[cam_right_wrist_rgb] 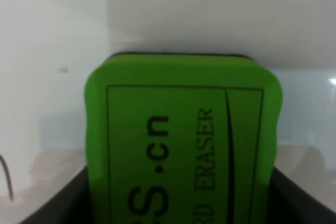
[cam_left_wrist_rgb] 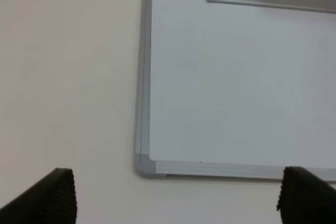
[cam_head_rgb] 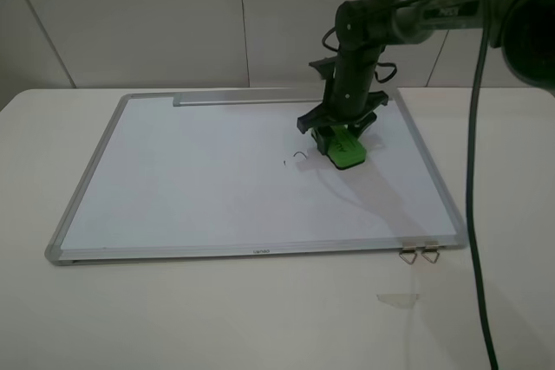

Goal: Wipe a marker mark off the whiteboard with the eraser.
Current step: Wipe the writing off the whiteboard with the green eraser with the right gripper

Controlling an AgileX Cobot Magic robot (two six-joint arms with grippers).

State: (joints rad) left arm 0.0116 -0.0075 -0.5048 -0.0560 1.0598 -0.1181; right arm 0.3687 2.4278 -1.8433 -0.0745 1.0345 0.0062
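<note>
Exterior high view: the eraser [cam_head_rgb: 348, 150] is clamped by the right pincer [cam_head_rgb: 339, 136] over the whiteboard [cam_head_rgb: 199, 184], just beside the marker mark [cam_head_rgb: 299, 158]; left wrist view: the left pincer [cam_left_wrist_rgb: 178, 196] is spread wide, empty.

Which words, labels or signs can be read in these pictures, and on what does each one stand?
"S.cn": on the eraser, its green top; the start is cut off by the picture's edge.
"RD ERASER": on the same top; the first word is cut off.
Print on the whiteboard, near frame: too small to read.
Label on the right arm: blurred.
The mark: a squiggle, no readable letter.
</note>
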